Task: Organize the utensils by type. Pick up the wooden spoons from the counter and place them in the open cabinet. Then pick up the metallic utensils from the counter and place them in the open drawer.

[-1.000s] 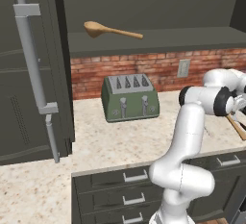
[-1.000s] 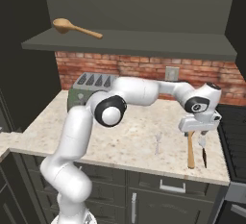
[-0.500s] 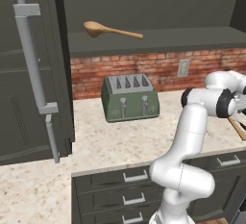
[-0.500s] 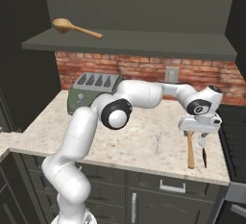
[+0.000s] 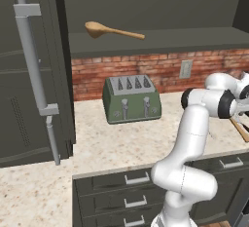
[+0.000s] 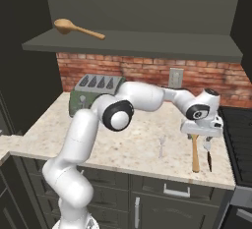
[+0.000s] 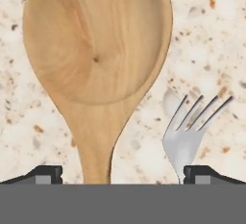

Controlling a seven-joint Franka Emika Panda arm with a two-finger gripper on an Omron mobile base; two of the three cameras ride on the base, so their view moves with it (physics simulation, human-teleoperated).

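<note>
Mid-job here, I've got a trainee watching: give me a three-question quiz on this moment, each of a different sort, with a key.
1. True or false: the gripper stands open above a wooden spoon on the counter.
2. Where is the other wooden spoon?
A. cabinet shelf
B. stovetop
C. on the toaster
3. Fill in: the silvery piece beside the spoon's neck in the hand view is a ____.

Key: 1 true; 2 A; 3 fork.

Base views flank arm, share counter (image 5: 121,138); hand view close, straight down.
</note>
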